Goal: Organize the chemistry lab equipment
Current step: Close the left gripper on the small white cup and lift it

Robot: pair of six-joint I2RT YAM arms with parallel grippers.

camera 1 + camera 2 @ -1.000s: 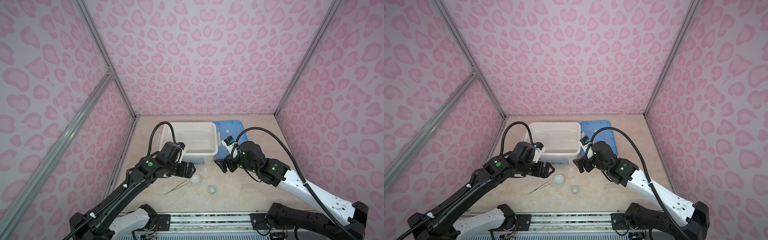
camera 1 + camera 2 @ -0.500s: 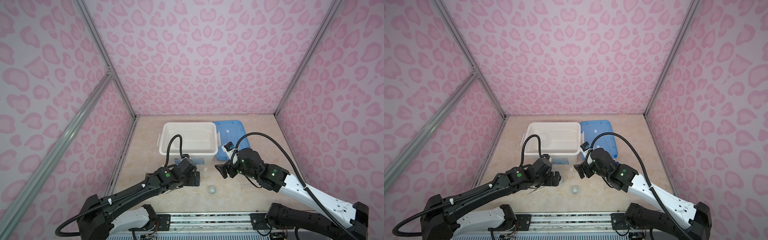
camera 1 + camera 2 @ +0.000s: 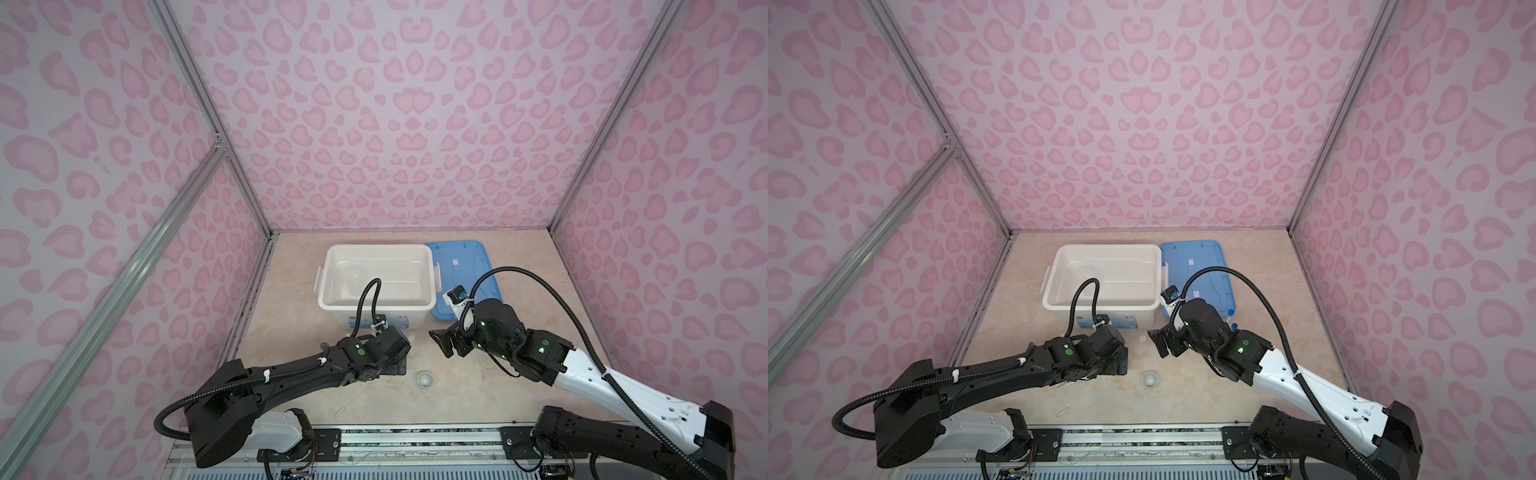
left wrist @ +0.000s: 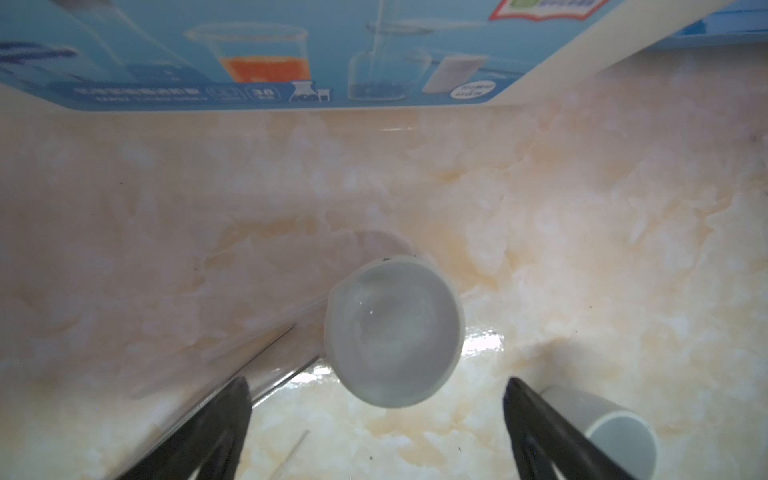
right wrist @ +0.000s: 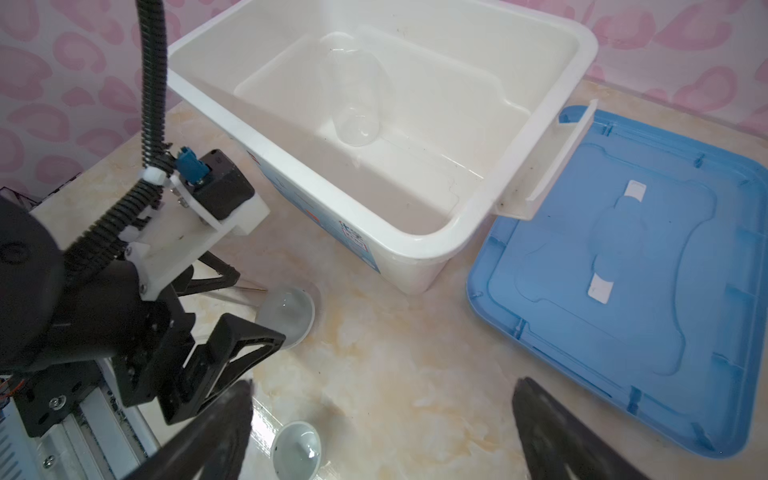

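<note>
Small round dish [image 4: 392, 330] sits just ahead of the left gripper [image 4: 376, 383], between its two fingers. Jaws are spread wide with nothing clamped. Can't tell whether either finger touches the dish. The gripper is low over the table [image 4: 166, 208], just in front of the white bin [image 4: 602, 50].

Tweezers [image 4: 274, 357] lie flat by one finger, with the tip running up to the dish rim. Second dish [image 4: 615, 440] stands just outside the other finger, apart from the first. In both top views it is alone at mid-table, between the two arms. Thin clear dropper [image 3: 337, 412] lies nearer the front edge, beside the left arm.

Right gripper [image 5: 384, 386] has its jaws wide apart and is empty. It hovers above bare table near the bin's front corner, well clear of both dishes.

Beaker [image 5: 357, 112] stands upright on the bin floor. Blue lid [image 5: 623, 291] is flat on the table right beside the bin, on the right arm's side.
</note>
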